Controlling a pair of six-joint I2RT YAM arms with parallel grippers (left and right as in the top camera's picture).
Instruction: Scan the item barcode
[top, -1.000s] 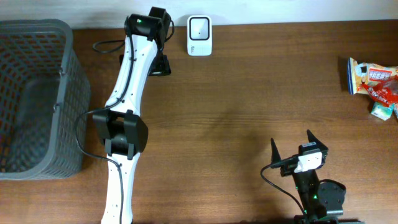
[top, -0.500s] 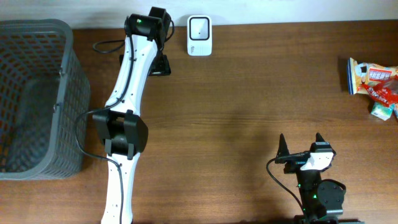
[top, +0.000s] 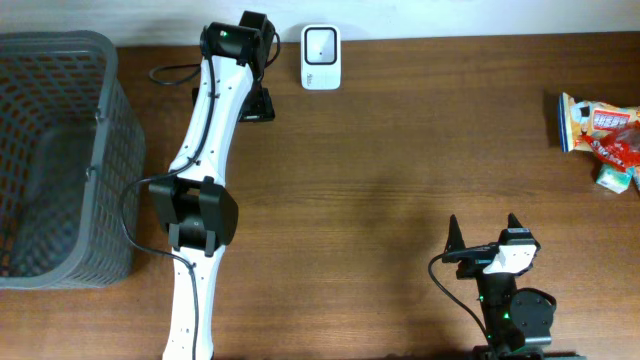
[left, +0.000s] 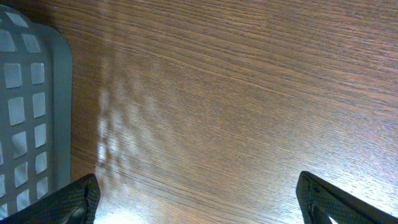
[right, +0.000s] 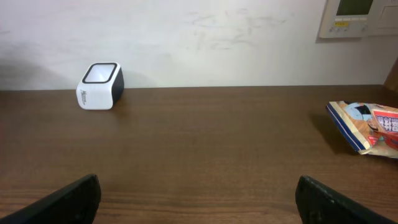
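Judging progress: not begun. Snack pkt (top: 598, 135) lies far right, well apart from scanner (top: 320, 57). Left gripper (left: 199, 199) & right gripper (top: 483, 224) both spread wide, empty. Pick + scan left to do.

A dark wooden table (top: 400, 150) meets a faintly scuffed white wall (right: 217, 37), where a control panel (right: 357, 15) is mounted.

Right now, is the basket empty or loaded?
Empty where visible: overhead shows only bare mesh inside the basket; its left side is cropped.
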